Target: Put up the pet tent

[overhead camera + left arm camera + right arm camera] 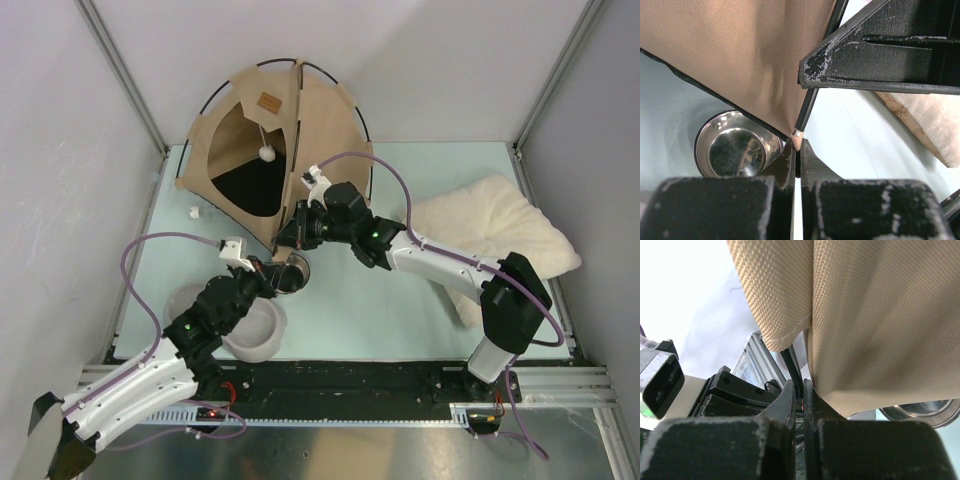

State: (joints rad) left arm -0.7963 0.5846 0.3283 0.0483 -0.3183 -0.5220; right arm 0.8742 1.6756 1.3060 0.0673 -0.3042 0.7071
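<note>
A: Where's the pet tent [240, 150]?
B: At the table's [400, 310] far edge, left of middle. Its near corner is just by the bowl [735, 150].
A: Tools?
B: Left tool [796, 147] is pressed together on the tent's corner tab. Right tool [799, 390] pinches the pole at the fabric hem.
A: How to do it well?
B: Looks like seating the tip in the corner. Left steadies the fabric, right holds the pole. The end grip could slip.

Overhead wide; wrists close, likely sharing tent [740, 55].
</note>
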